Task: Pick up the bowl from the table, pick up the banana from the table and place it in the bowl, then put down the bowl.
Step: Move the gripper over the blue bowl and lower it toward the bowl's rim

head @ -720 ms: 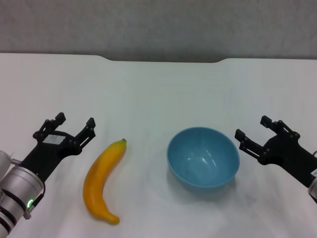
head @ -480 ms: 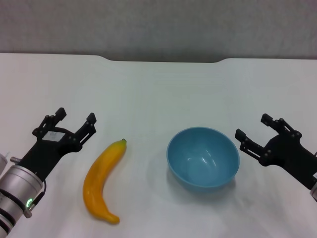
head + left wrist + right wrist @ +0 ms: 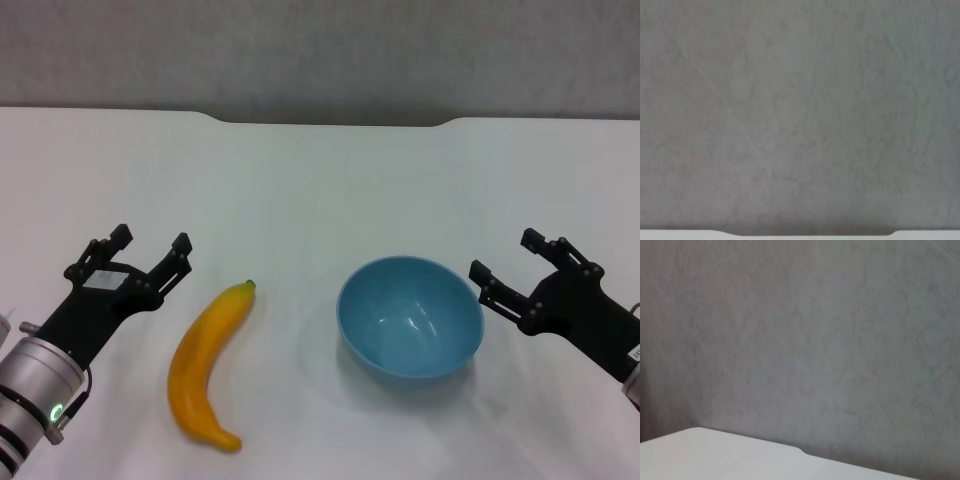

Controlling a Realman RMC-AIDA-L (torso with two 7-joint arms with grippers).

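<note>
Light-blue bowl (image 3: 411,316) upright on the white bench (image 3: 320,180), right of centre, empty. Yellow-orange banana (image 3: 207,366) flat on the bench left of the bowl, clearly apart from it, dark-green stem tip pointing far and slightly right, blunt end nearest. Left tool (image 3: 150,245) over the bench just left of the banana, fingers spread wide, gripping nothing, not touching the fruit. Right tool (image 3: 506,257) just beside the bowl's right rim, fingers likewise spread, holding nothing; contact with the rim not discernible. Shallow notch in the bench's far edge. Grey wall (image 3: 800,110) filling both wrist views, with only a strip of bench edge showing.
</note>
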